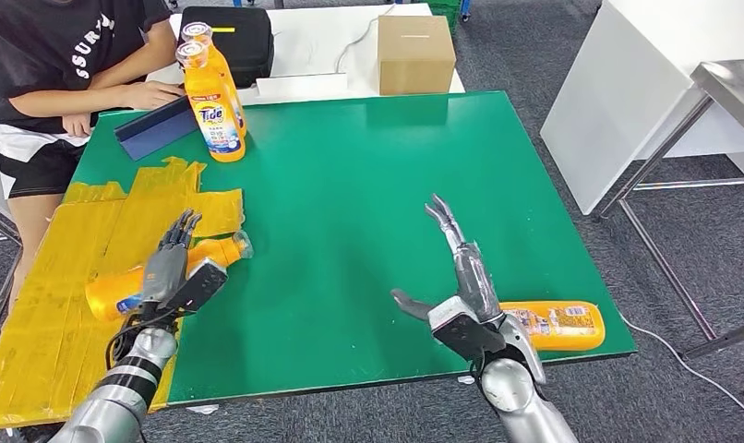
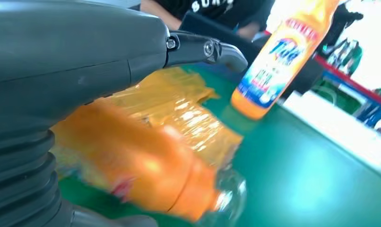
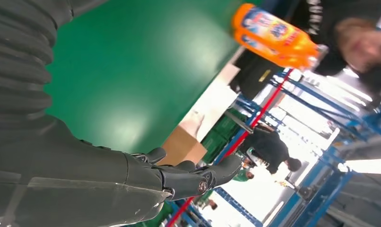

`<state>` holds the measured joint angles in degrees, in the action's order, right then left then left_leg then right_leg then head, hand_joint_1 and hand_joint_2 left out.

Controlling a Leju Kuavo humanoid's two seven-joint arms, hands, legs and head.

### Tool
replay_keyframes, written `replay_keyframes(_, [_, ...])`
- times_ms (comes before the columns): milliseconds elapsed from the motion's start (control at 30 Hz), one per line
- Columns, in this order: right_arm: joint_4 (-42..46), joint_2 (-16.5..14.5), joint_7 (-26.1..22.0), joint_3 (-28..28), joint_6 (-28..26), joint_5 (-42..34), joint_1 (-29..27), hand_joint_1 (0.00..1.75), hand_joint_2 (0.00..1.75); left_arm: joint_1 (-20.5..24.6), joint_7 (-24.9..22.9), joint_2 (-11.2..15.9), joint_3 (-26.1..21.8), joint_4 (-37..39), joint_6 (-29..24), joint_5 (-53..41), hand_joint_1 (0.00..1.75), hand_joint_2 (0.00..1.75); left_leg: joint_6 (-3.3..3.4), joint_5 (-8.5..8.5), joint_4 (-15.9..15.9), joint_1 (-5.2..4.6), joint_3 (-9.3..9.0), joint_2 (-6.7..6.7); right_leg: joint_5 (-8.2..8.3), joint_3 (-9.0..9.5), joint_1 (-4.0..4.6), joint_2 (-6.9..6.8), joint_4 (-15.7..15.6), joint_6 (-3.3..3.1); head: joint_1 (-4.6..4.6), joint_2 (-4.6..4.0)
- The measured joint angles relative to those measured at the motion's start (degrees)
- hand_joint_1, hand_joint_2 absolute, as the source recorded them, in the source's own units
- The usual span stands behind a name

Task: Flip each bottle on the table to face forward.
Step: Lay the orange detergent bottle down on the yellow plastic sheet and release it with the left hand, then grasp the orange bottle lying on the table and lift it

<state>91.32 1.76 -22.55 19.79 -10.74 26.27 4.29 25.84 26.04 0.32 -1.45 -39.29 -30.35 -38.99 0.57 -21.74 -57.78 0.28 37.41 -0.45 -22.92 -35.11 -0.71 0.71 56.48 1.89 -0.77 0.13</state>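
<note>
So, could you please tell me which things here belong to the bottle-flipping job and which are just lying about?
Part of the job:
- lying bottle under the left hand
- lying bottle by the right hand
- two standing Tide bottles
- left hand, right hand

Just lying about:
- cardboard box
- black case
- blue folder
- yellow tape patch

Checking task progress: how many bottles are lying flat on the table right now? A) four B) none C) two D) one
C: one bottle lies under the left hand on the yellow tape, another lies by the right hand; two more stand upright.
</note>
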Motion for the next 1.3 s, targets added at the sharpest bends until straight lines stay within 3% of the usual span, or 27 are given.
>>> replay_keyframes(167, [0.65,2.61,0.5,1.14,-2.21,8.05,-0.76,0.0,1.75,-3.09,1.36,-0.96,0.58,-7.32,0.22,6.68,0.0,1.75,0.0,-0.01,-0.02,0.0,0.09,0.03,-0.01,-0.08,0.0,0.01,0.0,0.01,0.0,0.0])
replay_keyframes(367, [3.13,6.67,0.33,1.54,-3.26,12.29,-3.01,0.0,1.75,-7.39,2.52,-1.8,0.56,-17.27,2.91,13.39,0.0,1.75,-0.03,-0.13,-0.02,0.0,0.2,0.02,-0.06,-0.18,0.04,0.02,-0.01,-0.01,-0.01,0.0])
replay_keyframes(733, [4.31,8.49,0.36,1.57,-3.38,12.96,-3.66,0.0,1.75,-9.01,2.68,-2.23,0.55,-22.05,3.46,14.14,0.0,1.75,-0.02,-0.13,-0.02,0.01,0.21,0.05,-0.05,-0.19,0.05,0.02,-0.01,-0.01,-0.02,0.0])
replay_keyframes(867, [4.78,9.99,1.57,1.59,-3.79,16.93,-4.49,0.0,1.75,-10.84,4.64,-2.65,-0.1,-25.0,6.7,20.47,0.0,1.75,0.0,-0.15,-0.02,0.01,0.21,0.08,-0.06,-0.2,0.03,0.02,-0.01,-0.01,-0.02,0.0])
replay_keyframes(1033, [7.16,14.86,4.01,-0.33,-2.61,20.87,-9.15,0.0,1.75,-16.26,6.28,-3.57,-1.67,-33.54,9.36,26.76,0.0,1.75,0.1,-0.28,-0.02,-0.06,0.24,0.0,-0.21,-0.19,-0.07,0.01,-0.04,0.18,-0.02,0.0])
replay_keyframes(1300, [9.57,27.11,9.58,-7.35,4.5,22.09,-17.93,0.0,1.75,-20.95,6.62,-5.01,-2.65,-39.75,13.73,30.89,0.0,1.75,0.26,-0.42,-0.02,-0.19,0.23,-0.05,-0.29,-0.16,-0.2,0.0,-0.06,0.31,-0.04,0.0])
